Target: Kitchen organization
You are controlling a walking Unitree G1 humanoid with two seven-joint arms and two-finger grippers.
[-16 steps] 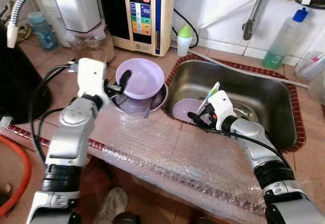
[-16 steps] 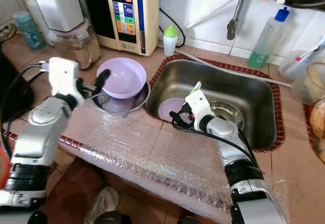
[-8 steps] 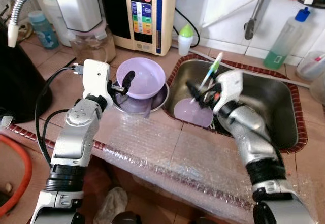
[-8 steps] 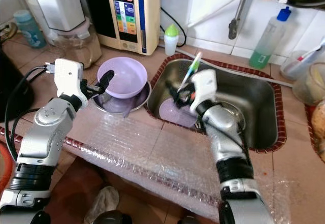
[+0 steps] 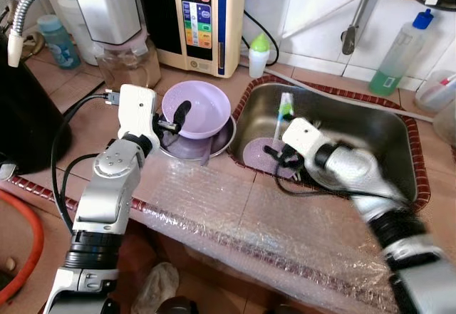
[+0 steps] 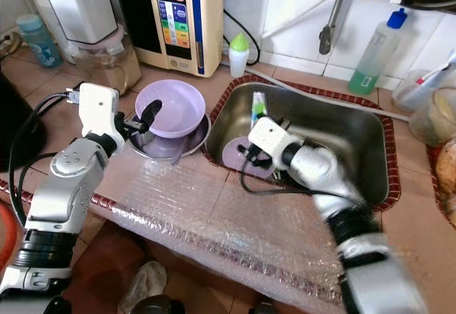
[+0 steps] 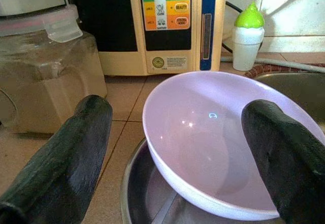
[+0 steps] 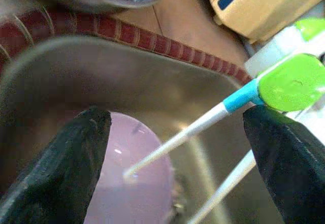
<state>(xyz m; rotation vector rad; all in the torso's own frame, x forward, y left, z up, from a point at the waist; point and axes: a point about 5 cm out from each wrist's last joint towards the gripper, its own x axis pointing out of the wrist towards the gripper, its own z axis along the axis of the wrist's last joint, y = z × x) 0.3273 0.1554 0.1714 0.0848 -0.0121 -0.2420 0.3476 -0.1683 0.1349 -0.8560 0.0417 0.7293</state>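
Note:
A purple bowl [image 5: 198, 107] sits in a shallow steel dish [image 5: 217, 143] on the counter, left of the sink [image 5: 385, 136]. My left gripper [image 5: 174, 118] is open at the bowl's near-left rim. In the left wrist view its fingers [image 7: 66, 158] straddle the bowl [image 7: 213, 142] without touching it. My right gripper [image 5: 281, 156] is above the sink's left end, well over a purple plate [image 5: 256, 154]. It is open, fingers [image 8: 61, 168] wide apart. A white utensil with a blue and green end [image 8: 284, 82] runs between them and rests its tip on the plate [image 8: 132, 198]. It stands up from the plate [image 5: 285, 107].
A water purifier [image 5: 203, 15], a clear jar [image 5: 128, 58] and a small green-capped bottle [image 5: 258, 54] line the wall behind the bowl. A green soap bottle [image 5: 399, 50] stands beyond the sink. Bubble wrap [image 5: 235, 207] covers the counter's front edge. A black appliance [image 5: 21, 114] is at the far left.
My right arm rose with the utensil above the sink, then came back down to the left, over the purple plate. The left gripper has hardly moved.

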